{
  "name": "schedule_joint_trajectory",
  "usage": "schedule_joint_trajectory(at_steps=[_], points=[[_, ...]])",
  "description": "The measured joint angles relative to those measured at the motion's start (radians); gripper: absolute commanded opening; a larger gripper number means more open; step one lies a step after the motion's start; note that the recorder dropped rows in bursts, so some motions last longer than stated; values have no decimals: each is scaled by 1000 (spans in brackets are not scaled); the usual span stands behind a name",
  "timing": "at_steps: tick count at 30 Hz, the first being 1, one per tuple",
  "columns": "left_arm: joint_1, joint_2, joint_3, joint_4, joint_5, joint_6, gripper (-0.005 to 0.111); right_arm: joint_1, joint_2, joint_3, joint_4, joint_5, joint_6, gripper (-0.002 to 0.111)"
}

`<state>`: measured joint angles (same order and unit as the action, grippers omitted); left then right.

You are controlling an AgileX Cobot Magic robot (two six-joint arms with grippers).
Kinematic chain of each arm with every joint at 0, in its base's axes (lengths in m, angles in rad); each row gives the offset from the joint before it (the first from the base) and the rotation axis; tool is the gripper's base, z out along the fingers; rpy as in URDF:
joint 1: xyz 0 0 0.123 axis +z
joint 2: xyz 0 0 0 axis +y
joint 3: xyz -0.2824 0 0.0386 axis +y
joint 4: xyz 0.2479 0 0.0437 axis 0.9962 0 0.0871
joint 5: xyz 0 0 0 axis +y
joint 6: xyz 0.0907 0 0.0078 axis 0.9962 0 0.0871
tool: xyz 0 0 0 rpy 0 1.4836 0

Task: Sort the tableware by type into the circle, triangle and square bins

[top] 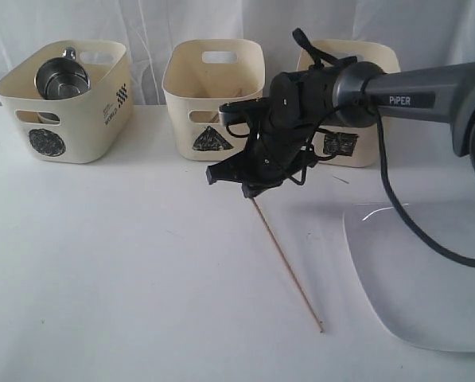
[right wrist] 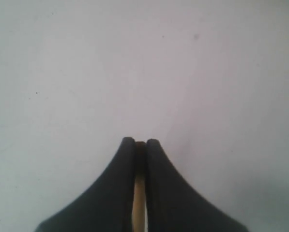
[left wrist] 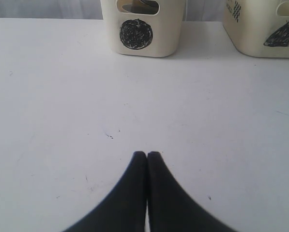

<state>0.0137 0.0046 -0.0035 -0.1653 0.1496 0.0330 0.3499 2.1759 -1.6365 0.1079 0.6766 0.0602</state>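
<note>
Chopstick [top: 289, 270]: 1 wooden stick lying slantwise on the table [top: 126, 263]. Its far tip is just beside the plate's near edge, and its upper end is in the right gripper.
Right gripper [right wrist: 140, 143]: fingers pressed together on the stick's end; the right wrist view shows wood sandwiched between the 2 black pads.
Why held so: pinching 1 end probably lets the stick hang long and drop point-first into a narrow tub. I cannot tell whether it has left the table yet.
Step in hand: grasp made; the lift and carry look not yet done.
Plate [top: 428, 278]: large, squarish, flat on the table to the right, apart from the bins and unsorted.
Triangle bin [top: 245, 119]: middle tub, just behind the gripper. A thin tan line shows inside, possibly the other chopstick, so this is the likely target.
Circle bin [top: 86, 131]: left tub, holding a steel mug [top: 62, 78]; a 2nd may sit with it.
Square bin [top: 364, 155]: right tub, its contents hidden behind the arm.
Left gripper [left wrist: 147, 155]: fingers closed tip to tip on nothing, high over bare table and facing the circle bin.
</note>
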Motion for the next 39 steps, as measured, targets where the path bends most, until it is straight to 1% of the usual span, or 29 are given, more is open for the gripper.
schedule_joint_trajectory(at_steps=[2,6,7,15,18,22,27,30,33,39], points=[[0,0,0,0,0,0,0,0,0,-2,2,21,-12,7],[0,0,0,0,0,0,0,0,0,-2,2,65,-50,31],[0,0,0,0,0,0,0,0,0,-2,2,71,-60,34],[0,0,0,0,0,0,0,0,0,4,-17,150,-90,33],[0,0,0,0,0,0,0,0,-26,50,-41,178,-97,33],[0,0,0,0,0,0,0,0,-99,151,-45,182,-98,33],[0,0,0,0,0,0,0,14,-164,259,-49,176,-98,33],[0,0,0,0,0,0,0,43,-176,331,-49,143,-98,33],[0,0,0,0,0,0,0,75,-176,361,-49,90,-98,33],[0,0,0,0,0,0,0,80,-170,361,-64,48,-98,34]])
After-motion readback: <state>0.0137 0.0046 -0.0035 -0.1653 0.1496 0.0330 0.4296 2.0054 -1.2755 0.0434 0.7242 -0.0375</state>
